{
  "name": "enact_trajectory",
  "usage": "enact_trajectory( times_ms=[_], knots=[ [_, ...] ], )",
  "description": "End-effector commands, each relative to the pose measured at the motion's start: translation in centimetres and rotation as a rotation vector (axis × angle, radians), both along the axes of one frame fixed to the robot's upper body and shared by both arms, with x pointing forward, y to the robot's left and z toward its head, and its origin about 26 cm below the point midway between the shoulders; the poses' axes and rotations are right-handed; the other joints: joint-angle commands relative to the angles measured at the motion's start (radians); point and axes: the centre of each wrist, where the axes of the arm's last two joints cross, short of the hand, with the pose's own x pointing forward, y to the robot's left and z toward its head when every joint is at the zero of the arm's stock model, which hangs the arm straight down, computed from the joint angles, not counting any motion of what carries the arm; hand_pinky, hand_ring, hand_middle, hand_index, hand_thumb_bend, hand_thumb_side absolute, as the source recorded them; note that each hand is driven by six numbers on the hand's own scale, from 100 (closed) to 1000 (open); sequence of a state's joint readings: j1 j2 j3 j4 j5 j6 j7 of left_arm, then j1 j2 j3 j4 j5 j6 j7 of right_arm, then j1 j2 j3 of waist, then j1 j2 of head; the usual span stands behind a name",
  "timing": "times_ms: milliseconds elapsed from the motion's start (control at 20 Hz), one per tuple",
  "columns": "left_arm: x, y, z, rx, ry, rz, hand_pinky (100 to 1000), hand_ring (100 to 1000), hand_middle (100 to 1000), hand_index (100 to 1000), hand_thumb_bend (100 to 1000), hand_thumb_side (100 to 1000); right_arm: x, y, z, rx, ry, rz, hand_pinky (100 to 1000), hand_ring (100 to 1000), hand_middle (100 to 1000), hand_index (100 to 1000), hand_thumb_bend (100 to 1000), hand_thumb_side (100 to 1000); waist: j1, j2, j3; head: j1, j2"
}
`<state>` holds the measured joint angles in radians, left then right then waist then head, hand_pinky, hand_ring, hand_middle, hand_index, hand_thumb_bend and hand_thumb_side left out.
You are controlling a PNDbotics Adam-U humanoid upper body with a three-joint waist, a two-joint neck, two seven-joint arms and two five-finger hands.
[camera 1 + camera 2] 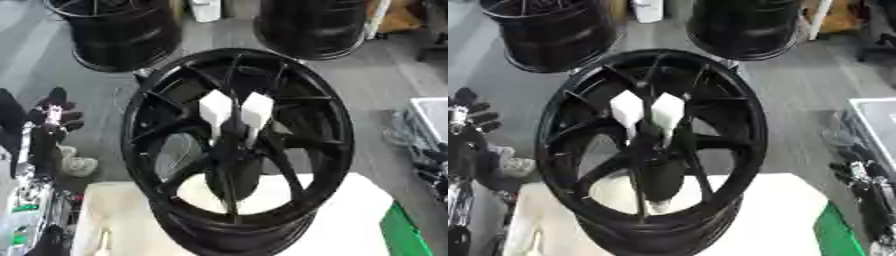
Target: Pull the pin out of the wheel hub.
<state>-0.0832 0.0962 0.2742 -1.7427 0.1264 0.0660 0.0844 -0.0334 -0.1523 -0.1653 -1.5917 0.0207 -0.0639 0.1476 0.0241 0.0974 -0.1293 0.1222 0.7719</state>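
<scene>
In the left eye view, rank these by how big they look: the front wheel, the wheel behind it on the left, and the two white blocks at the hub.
1. Front wheel, nearest the camera.
2. Back left wheel, farther away and partly cut off.
3. White blocks, which look alike in size.

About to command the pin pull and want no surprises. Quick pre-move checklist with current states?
1. Wheel hub in view, standing on the white table: ok.
2. White two-winged piece, presumably the pin, exposed at the centre: ok.
3. A hand on the pin: not ok, neither touches it.
4. Left hand raised left of the wheel, fingers spread, holding nothing: ok.
5. Right hand at the right edge: finger state cannot tell.
6. Pin seating depth: cannot tell.
</scene>
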Motion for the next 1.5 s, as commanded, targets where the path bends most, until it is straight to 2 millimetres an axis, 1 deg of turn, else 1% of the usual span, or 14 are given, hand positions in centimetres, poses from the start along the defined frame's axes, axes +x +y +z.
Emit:
enact_trajectory(
  times_ms=[50,250,400,550,600,700,800,850,1000,1100,1150,1250,1350,1500],
  knots=[
    [0.1,0.1,1.3,0.024,-0.045,-0.009,669,631,619,789,606,607,0.1,0.0,0.8,-0.005,-0.028,0.003,871,812,878,1000,100,794,0.000,-0.011,-0.003,0.000,-0.002],
    [0.2,0.7,2.2,0.057,-0.064,-0.017,670,631,620,789,604,595,0.1,0.0,0.8,-0.005,-0.028,0.004,870,813,878,1000,100,794,0.001,-0.011,-0.008,-0.001,-0.002],
    [0.4,2.0,4.5,0.147,-0.116,-0.034,671,633,621,790,607,565,0.1,-0.1,0.7,-0.007,-0.025,0.001,871,812,878,1000,100,796,0.006,-0.015,-0.010,0.000,-0.002],
    [1.0,4.0,9.6,0.375,-0.207,-0.103,680,647,635,796,588,480,0.1,-0.2,0.7,-0.015,-0.022,0.001,870,813,878,1000,100,794,0.014,-0.021,-0.018,-0.008,-0.002],
    [1.1,4.3,11.2,0.449,-0.231,-0.127,688,654,643,800,582,448,0.1,-0.3,0.7,-0.017,-0.021,0.001,870,813,878,1000,100,794,0.016,-0.022,-0.020,-0.010,-0.002],
    [1.5,4.7,15.4,0.671,-0.285,-0.222,706,672,662,809,575,391,0.0,-0.4,0.7,-0.025,-0.017,0.001,870,813,878,1000,100,795,0.022,-0.025,-0.026,-0.014,-0.002],
    [1.9,4.4,18.9,0.898,-0.296,-0.350,730,687,678,814,569,315,0.0,-0.5,0.7,-0.032,-0.014,0.004,870,813,878,1000,100,796,0.027,-0.027,-0.032,-0.014,-0.002],
    [2.1,4.0,20.5,1.024,-0.287,-0.434,739,693,684,817,578,301,0.0,-0.5,0.7,-0.035,-0.013,0.008,870,813,878,1000,100,795,0.029,-0.029,-0.036,-0.013,-0.002],
    [2.3,2.4,23.6,1.346,-0.218,-0.691,766,717,708,822,562,191,0.0,-0.6,0.7,-0.044,-0.009,0.014,870,813,878,1000,100,795,0.035,-0.033,-0.045,-0.012,-0.002],
    [2.6,0.8,24.6,1.532,-0.149,-0.864,777,728,718,825,568,175,-0.1,-0.7,0.7,-0.048,-0.006,0.015,870,813,878,1000,100,798,0.039,-0.036,-0.048,-0.012,-0.002],
    [2.8,-0.3,25.0,1.613,-0.126,-0.954,778,717,706,813,553,146,-0.1,-0.7,0.6,-0.051,-0.002,0.017,870,813,878,1000,100,798,0.042,-0.038,-0.049,-0.013,-0.002],
    [3.3,-2.3,25.3,1.709,-0.103,-1.091,779,717,700,806,544,143,-0.2,-0.7,0.6,-0.054,0.002,0.021,870,813,878,1000,100,799,0.045,-0.041,-0.048,-0.015,-0.002],
    [4.0,-4.1,24.9,1.755,-0.102,-1.181,779,718,696,800,519,111,-0.2,-0.8,0.5,-0.057,0.004,0.022,871,813,878,1000,100,798,0.048,-0.045,-0.049,-0.015,-0.002],
    [5.2,-6.2,23.5,1.793,-0.104,-1.253,777,717,692,797,507,102,-0.2,-0.8,0.5,-0.058,0.006,0.021,871,813,878,1000,100,799,0.051,-0.049,-0.049,-0.016,-0.002]
  ],
)
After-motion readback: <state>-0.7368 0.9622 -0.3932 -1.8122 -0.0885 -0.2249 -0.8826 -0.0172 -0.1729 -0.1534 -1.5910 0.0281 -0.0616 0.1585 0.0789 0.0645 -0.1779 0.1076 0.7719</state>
